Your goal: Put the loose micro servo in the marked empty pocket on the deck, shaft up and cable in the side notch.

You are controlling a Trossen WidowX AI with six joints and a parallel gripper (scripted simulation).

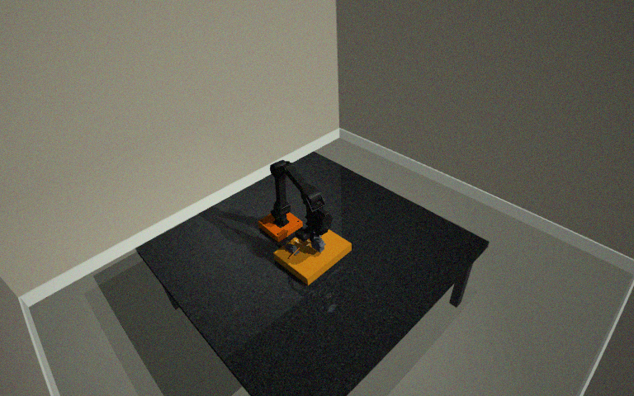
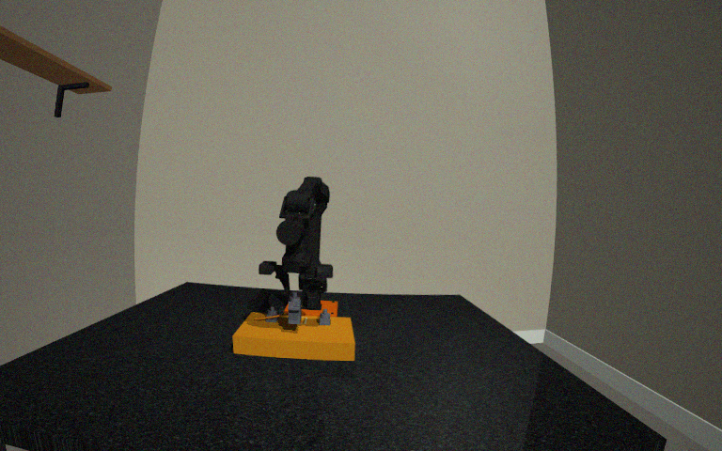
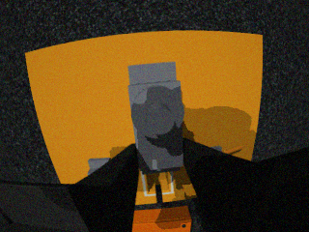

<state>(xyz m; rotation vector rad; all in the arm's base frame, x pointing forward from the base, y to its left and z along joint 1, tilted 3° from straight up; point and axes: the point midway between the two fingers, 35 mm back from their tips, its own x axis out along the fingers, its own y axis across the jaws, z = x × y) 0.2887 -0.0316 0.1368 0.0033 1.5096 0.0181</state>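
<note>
The loose grey micro servo (image 1: 319,245) (image 2: 294,311) (image 3: 158,111) is upright between the fingers of my gripper (image 3: 158,147), which is shut on it. It hangs a little above the yellow deck (image 1: 308,270) (image 2: 258,334) (image 3: 72,87), with its shadow on the deck. The marked pocket's white outline (image 3: 145,188) shows below the servo in the wrist view, towards the arm's base; the servo is not over it. The pocket's far part is hidden. A thin orange-brown cable (image 1: 293,252) (image 2: 266,318) shows over the deck's left part; where it joins is unclear.
Grey servos (image 2: 324,318) (image 2: 272,315) stand on the deck on both sides of the pocket; they show partly in the wrist view (image 3: 98,166) (image 3: 215,149). The arm's orange base (image 1: 280,229) (image 2: 331,308) (image 3: 147,221) is close behind the deck on the black table (image 1: 397,247).
</note>
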